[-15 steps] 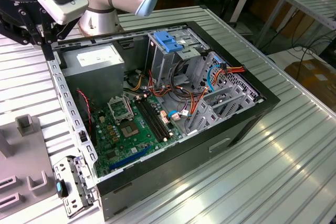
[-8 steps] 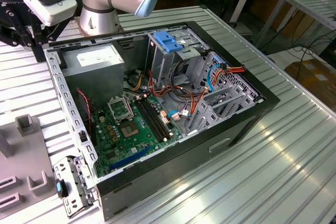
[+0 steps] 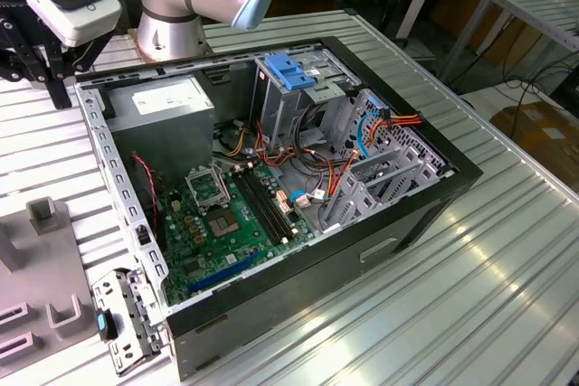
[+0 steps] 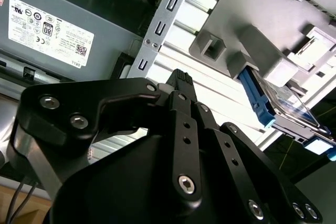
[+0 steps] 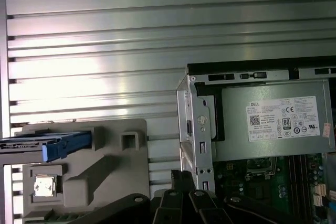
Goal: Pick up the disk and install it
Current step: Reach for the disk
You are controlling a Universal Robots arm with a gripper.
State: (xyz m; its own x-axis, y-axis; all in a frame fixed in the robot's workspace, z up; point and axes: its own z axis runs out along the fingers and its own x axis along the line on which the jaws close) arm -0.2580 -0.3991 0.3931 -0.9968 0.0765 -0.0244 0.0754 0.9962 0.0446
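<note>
Since grey fixture (image 3: 63,259), exterior view's left of computer case (image 3: 407,219), props disk (image 5: 52,145) on edge, likely for easy grasp, hand (image 5: 181,178) hangs near, closed, empty.

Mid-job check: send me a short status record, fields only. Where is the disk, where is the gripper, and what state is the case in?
disk: grey metal hard drive in a bright blue plastic carrier, sitting in the grey plastic fixture block on the ribbed aluminium table
gripper: black gripper, over the table near the case corner, apart from the disk
case: open black computer case, green motherboard exposed
cage: tall grey cage, blue plastic bracket on top
progress: disk not picked up, not installed
</note>
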